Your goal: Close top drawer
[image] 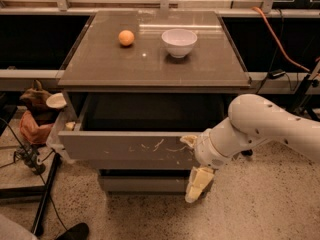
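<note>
Top drawer [125,151]: we see it standing well out of the cabinet [150,66], scratched front towards us.
Gripper [189,168]: at the right end of that front.
Claw: spread, we think, with one finger [188,140] at the front's top edge and the other below.
Cabinet top: orange [126,37] and white bowl [179,42], apart.

Your gripper [189,168] sits at the right end of the top drawer [125,149] front, fingers [200,181] spread. Behind the fingers the drawer's inside is open room; above them is open air; below them lies bare floor [250,209].
</note>
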Controlling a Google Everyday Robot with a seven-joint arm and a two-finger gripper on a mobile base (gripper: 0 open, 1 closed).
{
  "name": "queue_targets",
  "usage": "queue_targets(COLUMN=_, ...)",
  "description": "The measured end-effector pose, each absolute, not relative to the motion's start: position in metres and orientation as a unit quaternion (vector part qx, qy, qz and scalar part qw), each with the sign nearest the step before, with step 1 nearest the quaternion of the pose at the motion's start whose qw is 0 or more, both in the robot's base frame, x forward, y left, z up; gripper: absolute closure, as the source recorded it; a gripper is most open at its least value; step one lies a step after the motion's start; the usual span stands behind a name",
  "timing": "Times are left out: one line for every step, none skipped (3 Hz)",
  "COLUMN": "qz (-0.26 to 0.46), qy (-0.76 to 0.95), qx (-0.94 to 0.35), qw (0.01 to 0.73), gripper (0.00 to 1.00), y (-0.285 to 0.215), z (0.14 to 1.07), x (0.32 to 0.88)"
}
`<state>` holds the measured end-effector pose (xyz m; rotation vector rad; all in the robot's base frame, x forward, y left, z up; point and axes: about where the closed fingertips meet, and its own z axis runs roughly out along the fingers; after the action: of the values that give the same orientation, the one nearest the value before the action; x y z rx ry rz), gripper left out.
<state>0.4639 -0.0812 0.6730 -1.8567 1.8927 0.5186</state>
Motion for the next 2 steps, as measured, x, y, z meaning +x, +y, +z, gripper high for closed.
queue_targets(qz=0.187, qy=0.684, qx=-0.671, qw=0.218, gripper=0.00, y=-0.081, z=0.673, x=0.464)
queue_targets(qz=0.175, qy=0.680, qx=-0.677, qw=0.221, gripper=0.00, y=-0.081, z=0.665, x=0.474)
